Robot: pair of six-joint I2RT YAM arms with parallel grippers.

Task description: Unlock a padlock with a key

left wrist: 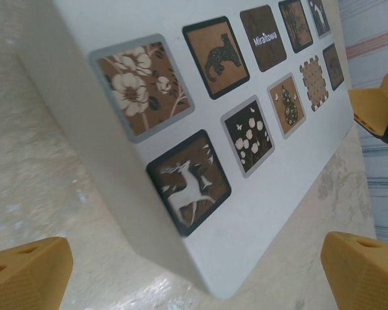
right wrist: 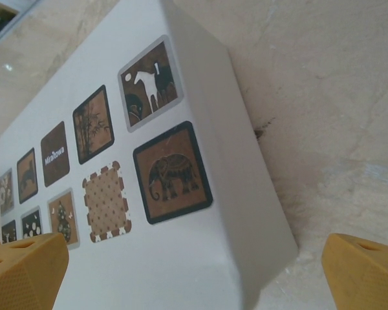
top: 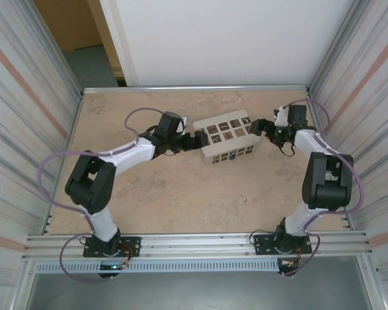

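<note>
Left hand (top: 195,141): jaws fully apart, empty, at left end of white box (top: 227,132) | Padlock (top: 233,155): probably the tiny blue speck on the box's near face, mid-table (top: 181,194); too small to confirm | Right hand (top: 254,127): fully apart, empty, at right end | Step: approach, lock untouched | Next: find key, steady box.

A white box (top: 227,137) with dark square picture tiles (left wrist: 189,182) lies on the beige marbled table (top: 181,194), directly between the left gripper (top: 196,141) and right gripper (top: 257,128), with corrugated metal walls (top: 26,97) outside both.
</note>
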